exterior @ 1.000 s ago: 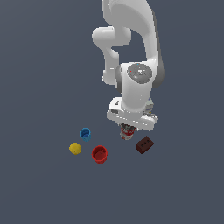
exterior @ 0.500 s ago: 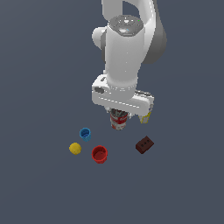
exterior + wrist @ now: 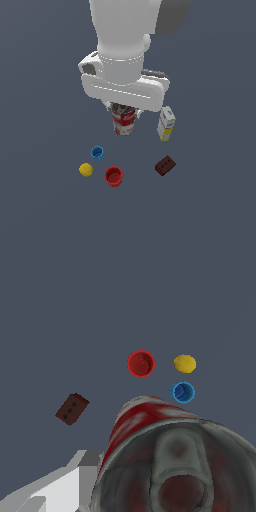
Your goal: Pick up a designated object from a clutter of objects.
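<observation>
The designated object, a red-and-white tin can (image 3: 124,122), hangs in the air under the white hand, and my gripper (image 3: 123,111) is shut on its top end. In the wrist view the can (image 3: 165,456) fills the near field, its grey metal top facing the camera, with one white finger (image 3: 60,486) beside it. The fingertips themselves show just under the hand in the exterior view. Below lie the rest of the clutter of objects: a blue cup (image 3: 97,152), a yellow ball (image 3: 86,170), a red cup (image 3: 114,176) and a dark brown box (image 3: 165,165).
A white-and-yellow carton (image 3: 166,123) stands upright just to the exterior view's right of the lifted can. The wrist view shows the red cup (image 3: 140,363), yellow ball (image 3: 184,363), blue cup (image 3: 181,392) and brown box (image 3: 72,408) on the grey floor below.
The arm has risen toward the camera with the can held in the gripper, lifting it off the floor. The carton, earlier hidden behind the hand, now shows beside it.
</observation>
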`<action>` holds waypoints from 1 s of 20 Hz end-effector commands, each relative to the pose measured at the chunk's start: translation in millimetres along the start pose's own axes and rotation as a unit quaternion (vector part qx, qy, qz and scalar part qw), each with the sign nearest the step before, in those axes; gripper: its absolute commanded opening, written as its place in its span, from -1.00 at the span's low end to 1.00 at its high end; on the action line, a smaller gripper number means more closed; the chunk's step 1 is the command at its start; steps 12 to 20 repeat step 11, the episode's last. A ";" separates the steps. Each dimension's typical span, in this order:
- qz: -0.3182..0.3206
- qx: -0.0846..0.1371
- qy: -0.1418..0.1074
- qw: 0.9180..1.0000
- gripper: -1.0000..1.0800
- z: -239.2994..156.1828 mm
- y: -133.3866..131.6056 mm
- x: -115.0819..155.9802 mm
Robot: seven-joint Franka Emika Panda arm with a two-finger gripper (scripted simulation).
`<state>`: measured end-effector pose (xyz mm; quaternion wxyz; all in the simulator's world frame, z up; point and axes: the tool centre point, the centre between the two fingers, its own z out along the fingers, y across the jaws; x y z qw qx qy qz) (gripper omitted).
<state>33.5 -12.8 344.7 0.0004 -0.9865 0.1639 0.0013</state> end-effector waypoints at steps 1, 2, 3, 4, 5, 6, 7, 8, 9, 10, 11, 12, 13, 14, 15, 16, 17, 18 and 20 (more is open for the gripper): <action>0.000 0.000 0.001 1.000 -1.00 -17.1 6.0 3.5; 0.000 0.000 0.001 1.000 -1.00 -21.9 7.9 4.7; 0.000 0.000 0.001 1.000 -1.00 -26.2 9.4 5.8; 0.000 0.000 0.001 1.000 -1.00 -29.9 10.8 6.8; 0.000 0.000 0.001 1.000 -1.00 -33.0 12.0 7.7; 0.000 0.000 0.001 1.000 -1.00 -35.6 13.0 8.5; 0.000 0.000 0.001 1.000 -1.00 -37.7 13.8 9.1; 0.000 0.000 0.001 1.000 -1.00 -39.2 14.4 9.7; 0.000 0.000 0.001 1.000 -1.00 -40.3 14.8 10.1; 0.000 0.000 0.001 1.000 -1.00 -41.0 15.0 10.3; 0.000 0.000 0.001 1.000 -1.00 -41.2 15.1 10.4; 0.000 0.000 0.001 1.000 -1.00 -41.2 15.1 10.4; 0.000 0.000 0.001 1.000 -1.00 -41.2 15.1 10.4; 0.000 0.000 0.001 1.000 -1.00 -41.2 15.1 10.4; 0.000 0.000 0.001 1.000 -1.00 -41.2 15.1 10.4; 0.000 0.000 0.001 1.000 -1.00 -41.2 15.1 10.4; 0.000 0.000 0.001 1.000 -1.00 -41.2 15.1 10.4; 0.000 0.000 0.001 1.000 -1.00 -41.2 15.1 10.4; 0.000 0.000 0.001 1.000 -1.00 -41.2 15.1 10.4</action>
